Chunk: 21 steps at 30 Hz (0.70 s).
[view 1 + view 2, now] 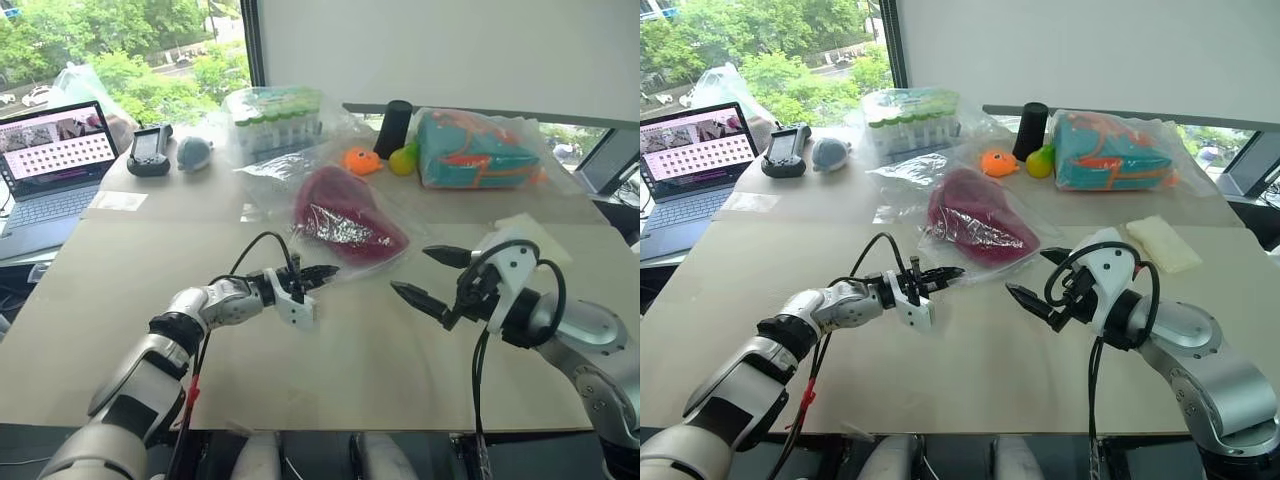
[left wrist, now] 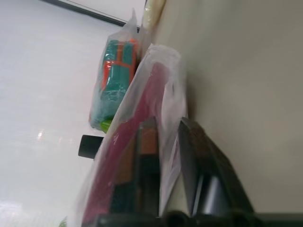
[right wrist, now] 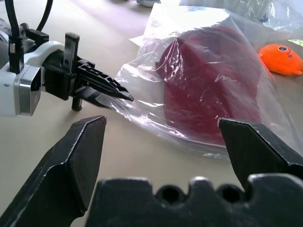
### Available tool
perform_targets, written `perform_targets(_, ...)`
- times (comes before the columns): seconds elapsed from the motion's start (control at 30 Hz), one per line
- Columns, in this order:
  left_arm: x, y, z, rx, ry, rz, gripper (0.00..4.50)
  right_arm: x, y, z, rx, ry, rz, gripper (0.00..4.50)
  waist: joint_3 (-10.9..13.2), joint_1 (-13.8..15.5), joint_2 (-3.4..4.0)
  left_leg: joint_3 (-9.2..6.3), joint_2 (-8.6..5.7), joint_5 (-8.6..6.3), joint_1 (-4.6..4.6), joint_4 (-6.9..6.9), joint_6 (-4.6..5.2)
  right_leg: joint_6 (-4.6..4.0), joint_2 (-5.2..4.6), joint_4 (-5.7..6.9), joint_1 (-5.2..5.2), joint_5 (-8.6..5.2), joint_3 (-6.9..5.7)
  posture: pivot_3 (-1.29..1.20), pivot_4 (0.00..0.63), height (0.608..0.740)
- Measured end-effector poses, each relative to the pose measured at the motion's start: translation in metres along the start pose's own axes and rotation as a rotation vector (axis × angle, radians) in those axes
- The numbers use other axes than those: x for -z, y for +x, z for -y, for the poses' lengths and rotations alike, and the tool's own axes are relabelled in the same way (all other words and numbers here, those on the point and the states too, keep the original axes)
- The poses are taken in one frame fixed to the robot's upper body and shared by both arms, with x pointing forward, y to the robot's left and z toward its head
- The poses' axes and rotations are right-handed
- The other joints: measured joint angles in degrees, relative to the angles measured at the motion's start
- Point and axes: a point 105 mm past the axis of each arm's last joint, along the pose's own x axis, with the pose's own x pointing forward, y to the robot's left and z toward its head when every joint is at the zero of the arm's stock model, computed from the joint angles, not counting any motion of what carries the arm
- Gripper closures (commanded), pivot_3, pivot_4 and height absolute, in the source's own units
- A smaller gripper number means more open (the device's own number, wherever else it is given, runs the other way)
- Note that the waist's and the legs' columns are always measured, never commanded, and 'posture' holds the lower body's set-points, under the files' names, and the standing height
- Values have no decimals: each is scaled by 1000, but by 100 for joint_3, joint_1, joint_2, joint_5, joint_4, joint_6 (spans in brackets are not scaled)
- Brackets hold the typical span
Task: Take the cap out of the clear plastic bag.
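The dark red cap [image 1: 345, 215] lies inside the clear plastic bag [image 3: 142, 101] in the middle of the table, a little beyond both grippers. My left gripper [image 1: 325, 272] points level at the bag's near corner and is shut on the plastic film there; the pinch shows in the right wrist view [image 3: 124, 96]. In the left wrist view the cap [image 2: 151, 94] shows red through the bag [image 2: 168, 71] just past the fingers. My right gripper [image 1: 425, 272] hovers open to the right of the bag's near edge, holding nothing.
At the back stand wrapped green-capped tubes [image 1: 275, 118], an orange toy [image 1: 362, 160], a black cylinder [image 1: 393, 128] and a bagged teal-and-orange item [image 1: 475, 150]. A laptop [image 1: 50, 165] and a black handheld device [image 1: 148, 150] sit far left. A pale cloth [image 1: 1162, 242] lies right.
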Motion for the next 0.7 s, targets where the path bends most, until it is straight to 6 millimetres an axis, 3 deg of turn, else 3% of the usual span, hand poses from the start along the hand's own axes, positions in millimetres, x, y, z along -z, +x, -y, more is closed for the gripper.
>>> perform_targets(0.53, 1, 1, 1, 14, -20, -10, 4493, 0, 0, 0, 0, 0, 0, 0, -4, -5, 4, -1, 0, 0, 10, -1, 0, 0, 0, -3, 12, 0, 0, 0, 150, 740)
perform_targets(0.6, 2, -3, 1, 13, -21, -9, 4493, 0, 0, 0, 0, -1, 1, 0, -4, -11, 4, -1, 1, 0, 9, -1, 0, -1, 0, -4, 12, 0, -1, 0, 150, 740)
perform_targets(0.7, 3, -29, 1, 22, -19, 6, 4493, -1, 0, 0, 2, -5, 4, 0, -4, -146, 4, 2, 8, -1, 6, -8, 0, -5, 4, 0, -3, 2, 5, 0, 150, 740)
